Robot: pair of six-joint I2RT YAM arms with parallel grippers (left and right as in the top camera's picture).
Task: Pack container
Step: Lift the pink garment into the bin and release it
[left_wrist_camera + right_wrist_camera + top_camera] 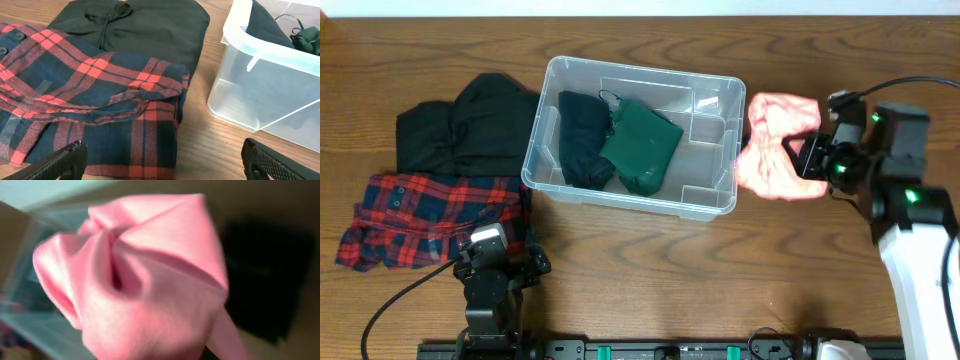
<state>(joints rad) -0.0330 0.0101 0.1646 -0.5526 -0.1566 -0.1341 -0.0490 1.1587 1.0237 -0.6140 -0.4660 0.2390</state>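
Overhead: container (630,198) is seen mid-table, nearer the far edge, slightly skewed on the table (720,270). Two folded items are held inside at its left end: a dark garment (582,140) along the left wall, with a green garment (642,148) touching it on the right. The right end of the tub is bare. A pink cloth (775,150) is bunched just off the container's right wall, toward the table's right edge; contact with the rim cannot be told. The right gripper (808,155) is clamped on the cloth's right side, and the right wrist view is filled by gathered pink folds, fingers hidden. A black garment (470,125) and a red plaid shirt (430,215) are stacked near the left edge, the plaid toward the near-left corner and overlapping the black. The left gripper (162,147) is spread wide, nothing held, parked low beside the plaid hem near the near edge.
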